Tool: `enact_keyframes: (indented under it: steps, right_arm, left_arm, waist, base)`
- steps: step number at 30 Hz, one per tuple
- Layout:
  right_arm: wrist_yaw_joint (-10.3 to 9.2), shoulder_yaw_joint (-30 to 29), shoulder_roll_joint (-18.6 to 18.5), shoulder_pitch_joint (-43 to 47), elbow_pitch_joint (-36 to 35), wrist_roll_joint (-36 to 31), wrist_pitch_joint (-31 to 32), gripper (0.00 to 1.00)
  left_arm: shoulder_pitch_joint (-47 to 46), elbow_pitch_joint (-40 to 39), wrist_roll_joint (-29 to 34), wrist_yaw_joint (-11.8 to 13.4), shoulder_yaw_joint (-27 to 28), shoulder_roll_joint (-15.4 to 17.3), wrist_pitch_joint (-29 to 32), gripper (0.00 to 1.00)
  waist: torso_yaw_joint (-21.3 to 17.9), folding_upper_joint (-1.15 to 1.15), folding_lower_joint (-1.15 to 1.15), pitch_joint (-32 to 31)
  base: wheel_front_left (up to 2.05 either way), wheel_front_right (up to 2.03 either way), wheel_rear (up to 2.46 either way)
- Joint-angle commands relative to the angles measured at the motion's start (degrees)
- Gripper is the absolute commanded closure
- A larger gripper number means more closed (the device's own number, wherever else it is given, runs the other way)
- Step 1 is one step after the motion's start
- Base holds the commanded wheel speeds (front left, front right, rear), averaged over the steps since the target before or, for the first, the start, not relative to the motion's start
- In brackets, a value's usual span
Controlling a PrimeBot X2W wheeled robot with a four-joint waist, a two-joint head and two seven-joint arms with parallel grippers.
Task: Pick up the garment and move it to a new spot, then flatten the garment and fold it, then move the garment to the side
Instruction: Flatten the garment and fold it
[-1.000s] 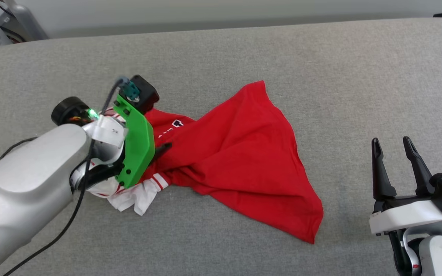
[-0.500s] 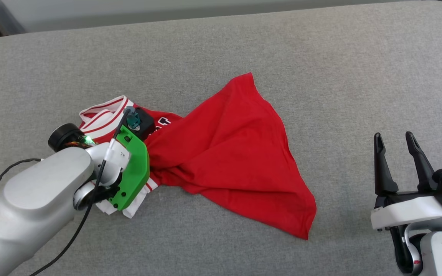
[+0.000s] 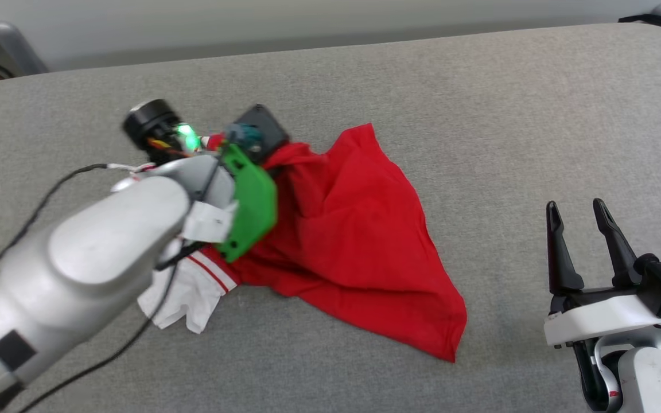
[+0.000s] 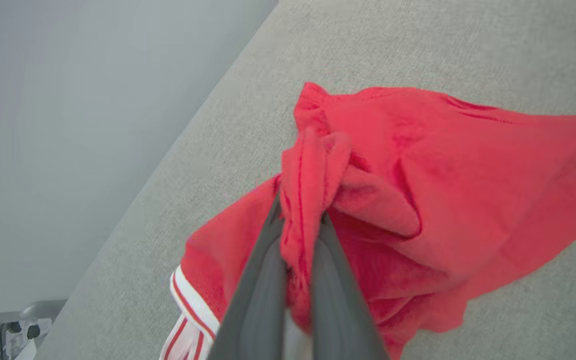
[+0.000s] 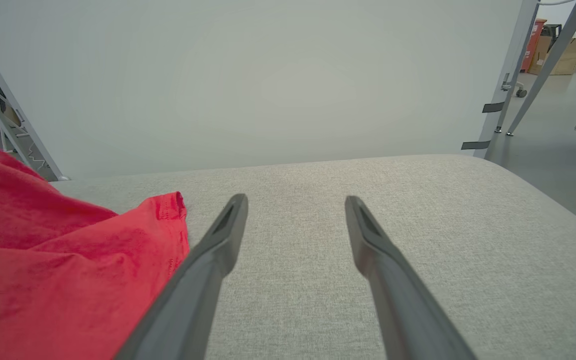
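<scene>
**Head view: left gripper clenched on the red garment, right gripper empty**

Your left gripper (image 4: 301, 210) is at the left of the table (image 3: 479, 86), its two dark fingers pinched tight on a raised fold of the garment (image 3: 359, 241). In the left wrist view you can see red cloth squeezed between them and bunched over the tips. Below that arm, a white sleeve (image 3: 184, 298) with red-striped trim lies on the table. From that gathered end the garment spreads rightward, crumpled and unfolded. Its long axis runs diagonally from the grasped bunch at upper left down to a hem corner (image 3: 451, 353) that points to the lower right; a second corner points up the view. Well apart to the right, your right gripper (image 3: 575, 202) hovers over bare table, fingers spread wide, holding nothing and pointing up the view. In the right wrist view, the garment's edge lies left of its fingers.
</scene>
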Motion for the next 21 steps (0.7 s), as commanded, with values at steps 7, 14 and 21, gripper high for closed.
enact_keyframes:
  steps: [7,14,21]
  right_arm:
    - [-0.03,-0.9,0.4,-0.4,-0.4,0.6,-0.3,0.0]
    - [-0.03,-2.3,0.6,-1.4,-1.0,0.8,-0.3,0.0]
    - [-0.03,-2.8,0.7,-2.6,-1.2,0.8,-0.3,0.0]
  left_arm:
    - [0.3,4.5,4.9,-0.1,0.0,-13.1,-4.5,1.0]
    - [3.4,12.1,10.9,-0.2,0.0,-24.1,-7.2,1.0]
    - [11.5,14.1,16.6,-0.2,0.0,-29.3,-2.3,1.0]
  waist:
    - [-3.4,0.0,0.0,2.0]
    - [-5.0,0.0,0.0,5.1]
    - [-5.8,0.0,0.0,7.1]
  base:
    - [0.0,0.0,0.0]
    - [0.0,0.0,0.0]
    - [0.0,0.0,0.0]
